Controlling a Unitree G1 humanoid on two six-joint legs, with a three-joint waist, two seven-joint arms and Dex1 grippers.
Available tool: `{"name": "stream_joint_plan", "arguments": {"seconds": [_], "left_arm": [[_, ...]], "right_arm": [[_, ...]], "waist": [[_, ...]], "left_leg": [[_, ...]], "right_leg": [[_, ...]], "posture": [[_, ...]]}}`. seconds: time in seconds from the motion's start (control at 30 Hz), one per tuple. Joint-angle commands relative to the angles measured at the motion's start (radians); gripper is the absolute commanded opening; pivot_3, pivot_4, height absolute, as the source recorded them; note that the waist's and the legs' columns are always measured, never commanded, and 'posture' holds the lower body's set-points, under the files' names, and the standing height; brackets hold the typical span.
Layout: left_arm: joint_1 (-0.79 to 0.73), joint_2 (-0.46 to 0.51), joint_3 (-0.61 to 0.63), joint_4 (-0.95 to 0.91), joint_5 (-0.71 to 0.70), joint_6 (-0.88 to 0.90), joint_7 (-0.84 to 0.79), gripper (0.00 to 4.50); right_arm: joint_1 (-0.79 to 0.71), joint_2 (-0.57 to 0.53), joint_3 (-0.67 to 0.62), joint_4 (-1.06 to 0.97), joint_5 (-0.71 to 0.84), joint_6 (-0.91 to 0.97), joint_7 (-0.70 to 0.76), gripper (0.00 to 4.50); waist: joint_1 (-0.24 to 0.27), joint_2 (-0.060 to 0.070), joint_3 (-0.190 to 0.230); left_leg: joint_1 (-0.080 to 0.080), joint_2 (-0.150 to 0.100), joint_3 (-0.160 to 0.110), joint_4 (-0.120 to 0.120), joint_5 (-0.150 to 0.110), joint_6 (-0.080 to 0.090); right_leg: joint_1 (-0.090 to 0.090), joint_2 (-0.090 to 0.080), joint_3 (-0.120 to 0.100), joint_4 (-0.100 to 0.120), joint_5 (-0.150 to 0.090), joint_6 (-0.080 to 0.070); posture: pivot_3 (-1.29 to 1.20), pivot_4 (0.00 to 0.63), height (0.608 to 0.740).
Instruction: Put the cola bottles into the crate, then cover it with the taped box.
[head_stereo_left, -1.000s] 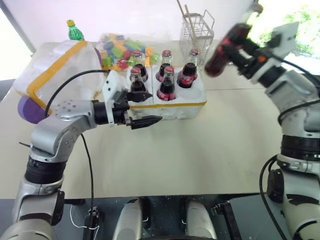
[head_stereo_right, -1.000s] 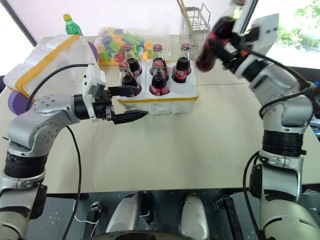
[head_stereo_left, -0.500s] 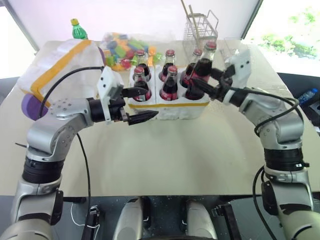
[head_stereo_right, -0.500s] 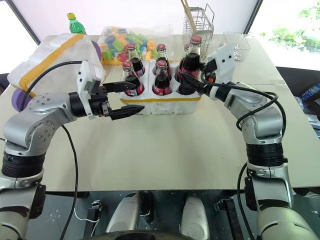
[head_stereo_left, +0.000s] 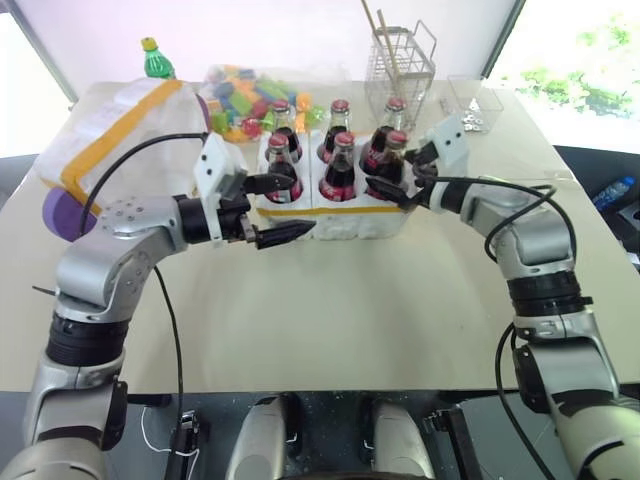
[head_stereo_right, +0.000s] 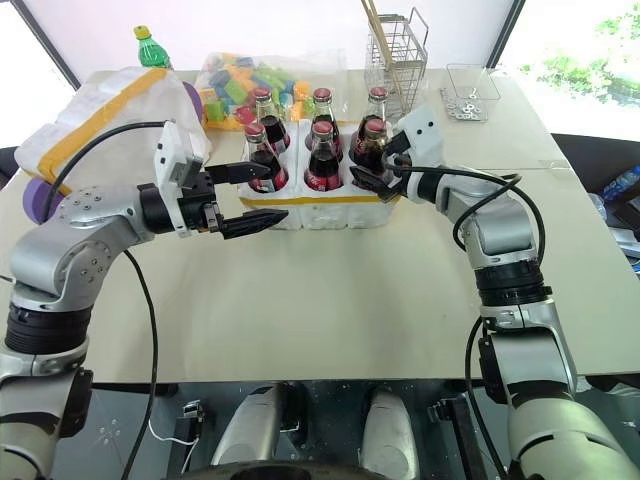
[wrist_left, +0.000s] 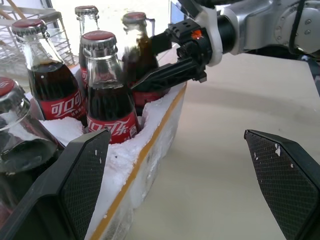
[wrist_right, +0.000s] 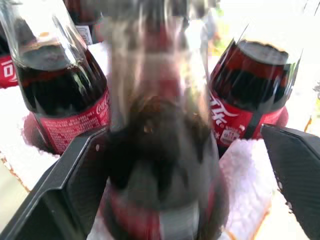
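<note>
Right gripper (head_stereo_right: 372, 172) is standing with its fingers spread wide around the sixth cola bottle (head_stereo_right: 368, 146), now sitting in the crate (head_stereo_right: 330, 205). Advice: withdraw straight back, avoiding neighbouring necks. Left gripper (head_stereo_right: 252, 194) is gaping empty beside the crate. Count: six bottles, one crate, one taped box (head_stereo_right: 95, 110) lying behind-left.

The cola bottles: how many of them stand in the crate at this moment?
6, all in the crate: back row; front row, and, which stands between the fingers of the right claw. None seems hidden.
</note>
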Motion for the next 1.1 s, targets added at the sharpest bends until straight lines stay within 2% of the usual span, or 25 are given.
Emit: {"name": "stream_joint_plan", "arguments": {"seconds": [0.03,0.23,0.33,0.47,0.53,0.6,0.73,0.8,0.83,0.93,1.1], "left_arm": [[0.010,0.044,0.051,-0.042,-0.006,0.000,-0.001,4.50],[0.042,0.207,0.212,-0.109,-0.082,0.109,0.007,4.50],[0.041,0.334,0.305,-0.099,-0.084,0.210,0.042,4.50],[0.020,0.523,0.361,-0.027,-0.042,0.384,0.110,4.50],[-0.003,0.588,0.382,0.017,-0.042,0.473,0.143,4.50],[-0.006,0.644,0.379,0.051,-0.010,0.526,0.179,4.50],[0.036,0.757,0.363,0.124,0.050,0.590,0.199,4.50],[0.094,0.812,0.351,0.179,0.109,0.529,0.181,4.50],[0.099,0.828,0.352,0.202,0.094,0.566,0.165,4.50],[0.089,0.851,0.348,0.258,0.076,0.615,0.148,4.50],[0.098,0.865,0.270,0.318,0.077,0.601,0.088,4.50]], "right_arm": [[-0.034,-0.015,-0.059,-0.055,0.033,0.024,0.026,4.46],[-0.048,-0.178,-0.156,-0.152,0.139,0.088,0.199,4.46],[-0.057,-0.284,-0.211,-0.175,0.203,0.117,0.316,4.46],[-0.030,-0.403,-0.236,-0.199,0.261,0.129,0.473,4.46],[-0.009,-0.437,-0.250,-0.235,0.322,0.155,0.556,4.46],[0.002,-0.433,-0.262,-0.278,0.362,0.151,0.586,4.46],[-0.016,-0.386,-0.260,-0.306,0.413,0.185,0.554,4.46],[0.007,-0.378,-0.249,-0.324,0.417,0.171,0.570,4.46],[0.018,-0.374,-0.244,-0.325,0.415,0.164,0.575,4.46],[0.027,-0.363,-0.228,-0.318,0.398,0.155,0.558,4.46],[0.019,-0.339,-0.230,-0.320,0.410,0.164,0.528,4.46]], "waist": [[-0.001,0.000,0.000],[0.001,0.000,0.000],[0.000,0.000,0.000],[-0.002,0.000,0.001],[-0.004,-0.001,0.001],[-0.005,-0.001,0.001],[-0.011,-0.001,0.001],[-0.012,-0.001,0.001],[-0.013,-0.001,0.001],[-0.012,-0.001,0.001],[-0.015,-0.002,0.001]], "left_leg": [[0.000,0.000,0.000,0.000,0.000,0.000],[0.000,0.000,-0.001,0.000,0.000,0.000],[0.000,0.000,-0.001,0.000,0.000,0.000],[0.001,0.000,-0.001,-0.002,-0.001,0.000],[0.001,0.000,0.000,-0.003,-0.001,0.000],[0.001,0.001,-0.001,-0.004,-0.001,0.001],[0.001,0.001,0.000,-0.004,-0.001,-0.001],[0.001,0.001,0.000,-0.006,-0.001,-0.001],[0.001,0.001,0.000,-0.006,-0.001,-0.001],[0.001,0.001,0.001,-0.008,0.000,-0.003],[0.001,0.001,0.001,-0.011,-0.001,-0.005]], "right_leg": [[0.000,0.000,0.000,0.000,0.000,0.000],[-0.001,0.000,0.000,0.000,0.000,0.000],[-0.001,0.000,0.000,-0.001,0.000,0.000],[-0.001,0.000,0.000,-0.001,0.000,0.000],[-0.001,0.000,0.000,-0.001,0.000,0.000],[-0.001,0.000,0.000,-0.001,0.000,0.000],[-0.003,-0.001,0.000,-0.001,0.000,0.000],[-0.003,-0.001,0.000,-0.001,0.000,0.000],[-0.004,-0.001,0.000,-0.001,0.000,0.000],[-0.004,-0.001,0.000,-0.002,0.000,0.000],[-0.005,-0.001,0.000,-0.003,0.000,0.000]], "posture": [[0.00,0.150,0.736],[0.00,0.150,0.736],[0.00,0.150,0.736],[0.00,0.150,0.736],[0.00,0.150,0.736],[0.00,0.150,0.736],[0.00,0.150,0.736],[0.00,0.150,0.736],[0.00,0.150,0.736],[0.00,0.150,0.736],[0.00,0.150,0.736]]}}
